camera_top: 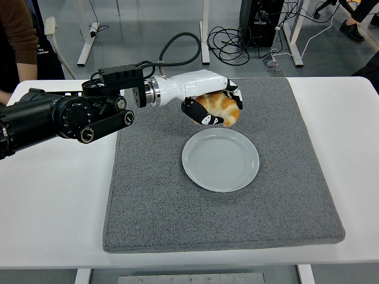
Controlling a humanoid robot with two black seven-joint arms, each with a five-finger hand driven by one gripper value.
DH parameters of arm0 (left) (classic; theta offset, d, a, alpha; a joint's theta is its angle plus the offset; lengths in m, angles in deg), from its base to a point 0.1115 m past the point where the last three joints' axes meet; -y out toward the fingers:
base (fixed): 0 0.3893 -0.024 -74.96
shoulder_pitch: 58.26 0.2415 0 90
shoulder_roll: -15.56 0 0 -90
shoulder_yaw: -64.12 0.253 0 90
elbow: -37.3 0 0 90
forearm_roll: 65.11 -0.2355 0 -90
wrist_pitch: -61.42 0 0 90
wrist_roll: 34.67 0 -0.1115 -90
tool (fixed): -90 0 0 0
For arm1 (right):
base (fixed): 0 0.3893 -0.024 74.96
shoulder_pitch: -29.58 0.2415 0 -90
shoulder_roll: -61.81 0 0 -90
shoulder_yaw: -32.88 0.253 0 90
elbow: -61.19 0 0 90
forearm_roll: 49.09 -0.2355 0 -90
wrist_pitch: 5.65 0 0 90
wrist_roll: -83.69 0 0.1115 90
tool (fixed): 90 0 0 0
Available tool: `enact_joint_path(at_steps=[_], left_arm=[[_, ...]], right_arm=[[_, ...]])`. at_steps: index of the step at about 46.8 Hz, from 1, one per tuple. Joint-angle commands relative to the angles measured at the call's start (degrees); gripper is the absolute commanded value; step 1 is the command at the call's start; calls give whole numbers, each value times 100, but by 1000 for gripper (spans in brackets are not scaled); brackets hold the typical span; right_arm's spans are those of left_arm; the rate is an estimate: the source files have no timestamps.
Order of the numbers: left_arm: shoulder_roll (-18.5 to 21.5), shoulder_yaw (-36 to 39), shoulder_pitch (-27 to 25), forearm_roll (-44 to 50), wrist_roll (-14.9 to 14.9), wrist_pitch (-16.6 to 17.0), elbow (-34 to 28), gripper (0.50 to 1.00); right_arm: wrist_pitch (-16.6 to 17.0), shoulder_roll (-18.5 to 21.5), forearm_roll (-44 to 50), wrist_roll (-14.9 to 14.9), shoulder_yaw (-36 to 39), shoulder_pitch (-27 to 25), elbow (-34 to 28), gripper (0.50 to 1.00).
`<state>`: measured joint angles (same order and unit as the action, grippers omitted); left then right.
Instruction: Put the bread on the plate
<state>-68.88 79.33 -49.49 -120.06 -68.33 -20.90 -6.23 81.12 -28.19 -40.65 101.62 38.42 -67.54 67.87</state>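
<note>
the left hand (212,102) holds the bread roll (220,108), fingers wrapped around it from above and below. the roll hangs in the air, not yet over the plate (220,160); the plate lies just below and in front of the hand, on the grey mat (154,195). to do this step well, i think the hand should go a little more toward the plate centre, then go down slowly and open only when the roll is nearly touching, so it does not roll off.

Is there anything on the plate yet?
No, empty. The plate shows only its bare grey surface; the bread is held in the left robot hand, above its far rim.
</note>
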Motion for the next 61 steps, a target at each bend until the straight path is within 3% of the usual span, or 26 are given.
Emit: enact_joint_path(at_steps=[1,8,32,48,61], left_arm=[[-64,8,169,-174,0,110,3,500],[-143,0,485,-579,-9,418,20,500],[-363,8,1013,-825,-134,875,275,500],[-556,211,1321,-764,-134,1025,1206,500],[-556,184,1391,-693,-134,1025,1277,500]], right_arm=[[-2,0,0,0,0,0,0,1000],[-2,0,0,0,0,0,0,1000],[-2,0,0,0,0,0,0,1000],[-2,0,0,0,0,0,0,1000],[-2,0,0,0,0,9,0,1000]])
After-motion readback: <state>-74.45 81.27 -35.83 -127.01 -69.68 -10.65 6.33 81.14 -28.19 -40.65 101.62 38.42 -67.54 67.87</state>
